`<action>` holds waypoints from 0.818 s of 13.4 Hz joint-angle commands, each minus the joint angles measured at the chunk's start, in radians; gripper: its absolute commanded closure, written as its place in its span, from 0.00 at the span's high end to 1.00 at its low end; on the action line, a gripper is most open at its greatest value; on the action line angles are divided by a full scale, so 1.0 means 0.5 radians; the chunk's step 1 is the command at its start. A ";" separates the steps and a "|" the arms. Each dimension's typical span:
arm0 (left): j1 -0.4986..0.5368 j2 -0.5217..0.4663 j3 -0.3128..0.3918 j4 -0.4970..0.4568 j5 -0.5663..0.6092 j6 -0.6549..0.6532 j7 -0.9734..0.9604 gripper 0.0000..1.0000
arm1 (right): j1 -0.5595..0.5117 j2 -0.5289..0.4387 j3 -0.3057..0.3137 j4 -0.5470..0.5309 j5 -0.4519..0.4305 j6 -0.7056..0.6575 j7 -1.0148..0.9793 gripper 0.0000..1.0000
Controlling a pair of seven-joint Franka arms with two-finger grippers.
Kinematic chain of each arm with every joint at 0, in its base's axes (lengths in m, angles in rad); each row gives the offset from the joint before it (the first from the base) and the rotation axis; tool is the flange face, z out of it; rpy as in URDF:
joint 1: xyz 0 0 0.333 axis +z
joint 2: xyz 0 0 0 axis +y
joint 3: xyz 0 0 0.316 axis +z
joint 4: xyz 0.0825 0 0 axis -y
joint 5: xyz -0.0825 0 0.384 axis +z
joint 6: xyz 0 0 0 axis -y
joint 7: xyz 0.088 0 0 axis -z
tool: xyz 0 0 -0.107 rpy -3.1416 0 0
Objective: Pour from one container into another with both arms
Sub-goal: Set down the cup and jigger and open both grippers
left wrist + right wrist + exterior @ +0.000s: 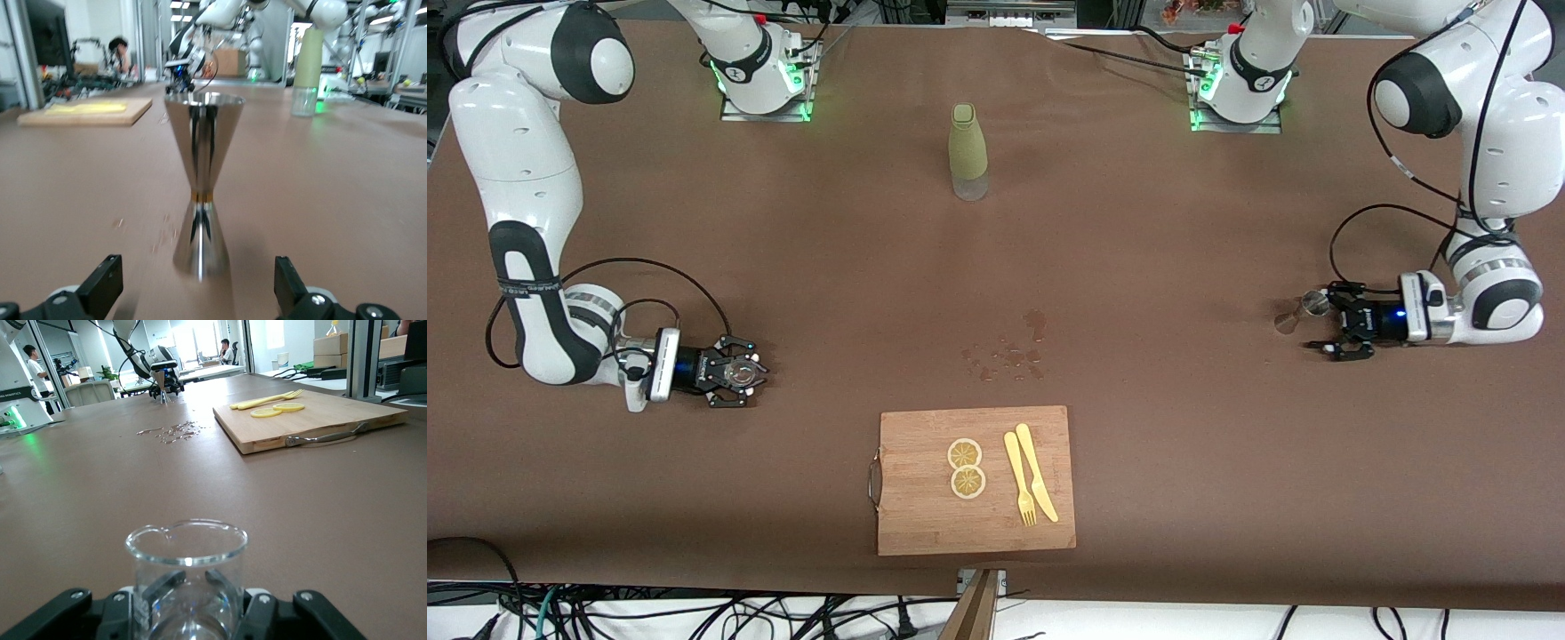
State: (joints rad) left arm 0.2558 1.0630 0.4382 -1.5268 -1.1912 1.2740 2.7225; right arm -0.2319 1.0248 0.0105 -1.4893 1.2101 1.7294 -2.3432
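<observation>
Front view doesn't give much on the small stuff: the clear glass beaker with a pouring lip (740, 373) is mostly buried inside the right gripper (738, 373), and the shiny steel hourglass-shaped jigger (1296, 314) is a tiny glint at the left arm's end of the table. The wrist views help. In the right wrist view the beaker (185, 577) sits between the black fingers (67, 610), which look closed against its base, though the base itself is cut off. The left wrist view shows the jigger (201, 193) upright on the brown table cover (347, 200), with the left gripper (200, 293) spread wide on either side, fingertips (103, 283) apart from it.

Both arms are bent low, forearms level, wrists just above the table. An olive-green bottle with a clear base (968, 153) stands between the arm bases. A bamboo cutting board (925, 524) lies nearest the camera, spilled droplets (1009, 356) just beside it.
</observation>
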 commanded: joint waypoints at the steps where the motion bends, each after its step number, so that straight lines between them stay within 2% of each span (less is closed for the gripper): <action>1: -0.024 -0.031 0.194 0.114 0.173 0.044 -0.209 1.00 | -0.061 0.012 0.031 -0.003 -0.024 -0.023 -0.020 1.00; 2: -0.012 -0.058 0.231 0.200 0.271 0.060 -0.506 1.00 | -0.076 0.009 0.028 -0.006 -0.027 -0.032 -0.020 1.00; 4: -0.015 -0.171 0.332 0.246 0.424 0.066 -1.070 1.00 | -0.116 0.000 0.028 -0.031 -0.058 -0.041 -0.014 1.00; 7: -0.030 -0.407 0.345 0.323 0.658 0.069 -1.853 1.00 | -0.153 0.000 0.025 -0.058 -0.082 -0.102 -0.008 1.00; 9: -0.094 -0.548 0.369 0.317 0.677 0.109 -2.137 1.00 | -0.165 -0.006 0.025 -0.101 -0.085 -0.121 -0.005 1.00; 11: -0.174 -0.693 0.360 0.332 0.805 0.243 -2.375 1.00 | -0.168 -0.016 -0.039 -0.111 -0.085 -0.197 0.011 1.00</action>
State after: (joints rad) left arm 0.2169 0.7852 0.6139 -1.3431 -0.8527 1.3413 1.6496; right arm -0.2973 1.0258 0.0090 -1.5103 1.1914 1.6579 -2.3425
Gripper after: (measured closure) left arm 0.000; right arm 0.000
